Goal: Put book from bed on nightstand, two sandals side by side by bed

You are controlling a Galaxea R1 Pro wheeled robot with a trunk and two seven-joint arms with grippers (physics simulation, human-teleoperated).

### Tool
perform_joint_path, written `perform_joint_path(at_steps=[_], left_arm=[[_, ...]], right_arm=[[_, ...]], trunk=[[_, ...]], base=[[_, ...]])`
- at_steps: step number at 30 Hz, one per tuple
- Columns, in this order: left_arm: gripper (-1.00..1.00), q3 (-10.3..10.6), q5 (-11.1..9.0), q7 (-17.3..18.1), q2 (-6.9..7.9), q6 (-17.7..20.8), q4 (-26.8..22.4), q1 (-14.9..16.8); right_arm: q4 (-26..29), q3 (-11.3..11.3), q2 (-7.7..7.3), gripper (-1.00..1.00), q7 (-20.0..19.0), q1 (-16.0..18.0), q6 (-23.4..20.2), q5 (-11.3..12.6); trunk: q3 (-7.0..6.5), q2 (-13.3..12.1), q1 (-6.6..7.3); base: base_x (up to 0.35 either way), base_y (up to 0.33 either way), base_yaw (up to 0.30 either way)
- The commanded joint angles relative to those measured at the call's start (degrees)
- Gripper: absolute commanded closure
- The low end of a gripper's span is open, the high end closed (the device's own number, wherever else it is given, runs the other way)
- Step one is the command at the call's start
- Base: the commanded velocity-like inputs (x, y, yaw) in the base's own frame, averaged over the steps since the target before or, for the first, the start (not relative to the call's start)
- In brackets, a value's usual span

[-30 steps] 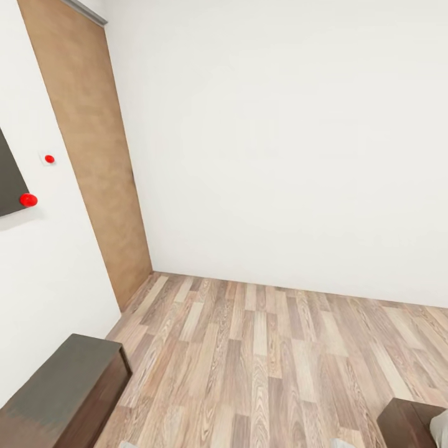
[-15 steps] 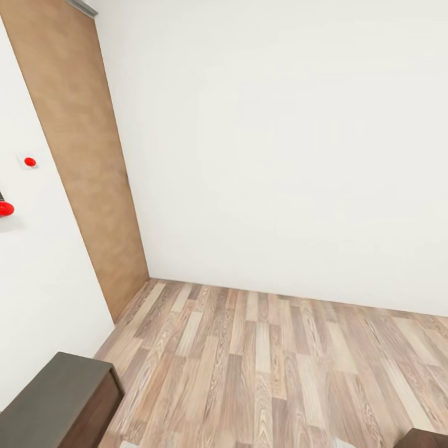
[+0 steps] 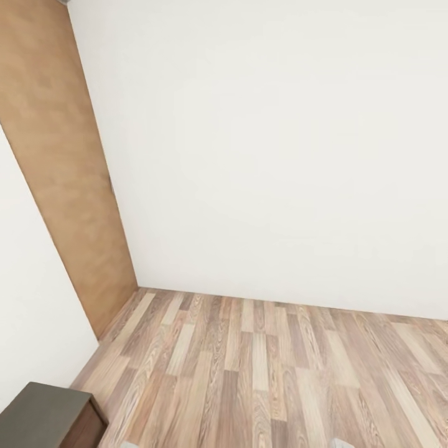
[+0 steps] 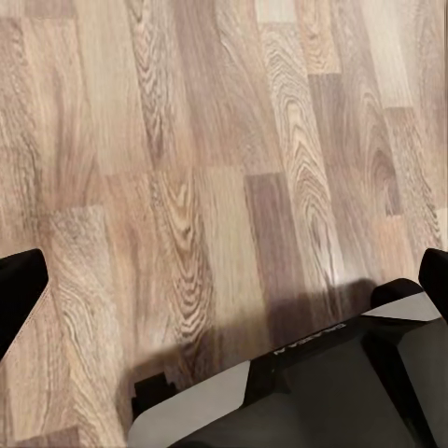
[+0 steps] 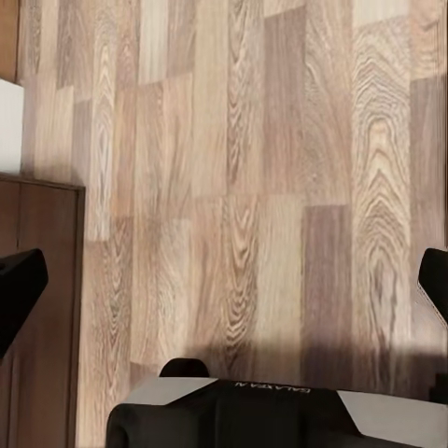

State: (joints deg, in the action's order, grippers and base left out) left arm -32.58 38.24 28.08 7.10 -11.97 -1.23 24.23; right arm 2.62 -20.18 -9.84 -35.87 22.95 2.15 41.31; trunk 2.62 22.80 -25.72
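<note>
The book, the bed and the sandals are out of view. In the left wrist view my left gripper (image 4: 224, 285) is open, its black fingertips (image 4: 17, 291) far apart over bare wood-plank floor (image 4: 215, 140). The right wrist view has my right gripper (image 5: 224, 280) open too, with only floor planks between its black fingertips (image 5: 19, 287). A dark-brown wooden piece of furniture (image 5: 37, 308) lies beside the right gripper; I cannot tell whether it is a nightstand.
The head view faces a white wall corner (image 3: 267, 155) with a tan door panel (image 3: 56, 168) at the left and plank floor (image 3: 261, 373) below. A low dark cabinet corner (image 3: 46, 417) sits at lower left. My dark base (image 4: 299, 401) shows under both grippers.
The whole head picture has shifted, so the camera has moved: the red dots and dark wall panel have left at the left, and the dark frame corner at lower right has dropped out.
</note>
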Motion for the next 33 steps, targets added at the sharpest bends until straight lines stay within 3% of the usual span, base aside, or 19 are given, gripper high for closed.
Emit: perform_joint_path(at_steps=[1,25,33], left_arm=[[-1.0,-0.47,0.6,0.14,0.02,-0.25,0.0,0.03],[-1.0,-0.47,0.6,0.09,0.02,-0.25,0.0,0.03],[-1.0,-0.47,0.6,0.13,0.02,-0.25,0.0,0.03]], right_arm=[[-0.07,-0.46,0.0,-1.0,-0.17,0.07,0.23,0.35],[-0.15,-0.12,-0.01,-1.0,0.46,0.07,0.2,0.33],[-0.07,-0.12,-0.09,-1.0,0.37,0.07,0.2,0.35]], trunk=[[0.13,0.12,-0.07],[0.13,0.12,-0.07],[0.13,0.12,-0.07]], base=[[0.312,0.0,-0.228],[0.308,-0.036,-0.026],[0.259,-0.174,-0.235]])
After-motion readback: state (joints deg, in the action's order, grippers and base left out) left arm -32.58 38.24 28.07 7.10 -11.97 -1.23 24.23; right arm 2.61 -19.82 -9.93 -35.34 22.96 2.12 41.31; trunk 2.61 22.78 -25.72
